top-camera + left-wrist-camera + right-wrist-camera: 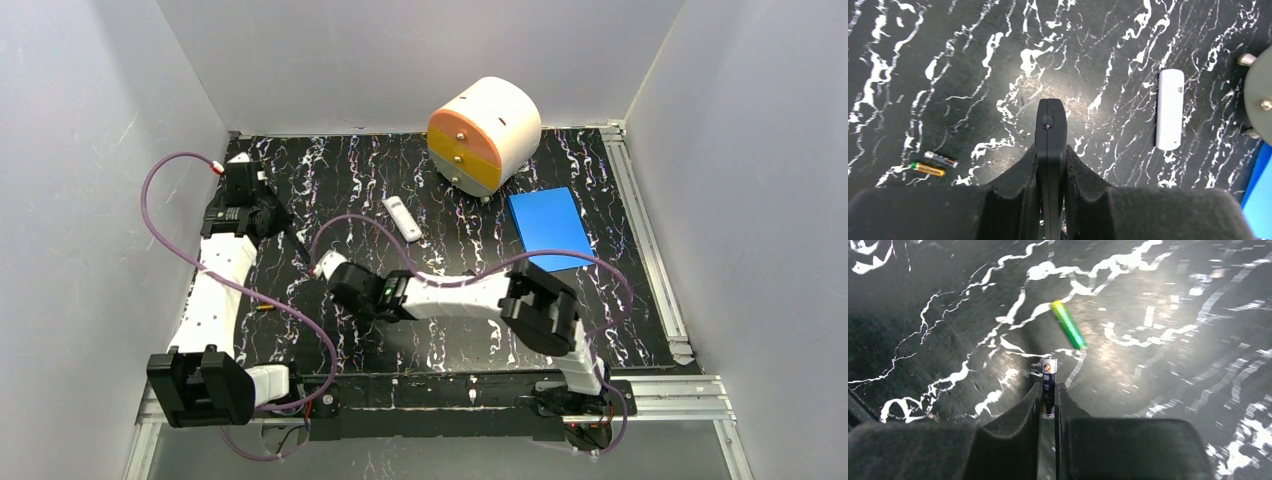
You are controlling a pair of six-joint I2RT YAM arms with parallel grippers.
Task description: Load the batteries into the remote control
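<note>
My left gripper is shut on a black remote control, held edge-on above the mat; from above it sits at the back left. My right gripper is shut on a dark blue battery with a white and orange tip that sticks out past the fingertips. A green battery lies on the mat just beyond it. Two more batteries, one dark and one orange-yellow, lie side by side left of the left gripper. In the overhead view the right gripper is near the mat's middle left.
A slim white remote-like piece lies on the black marbled mat, also in the left wrist view. A round white cabinet with orange and yellow drawers stands at the back. A blue box lies at the right. Grey walls enclose the mat.
</note>
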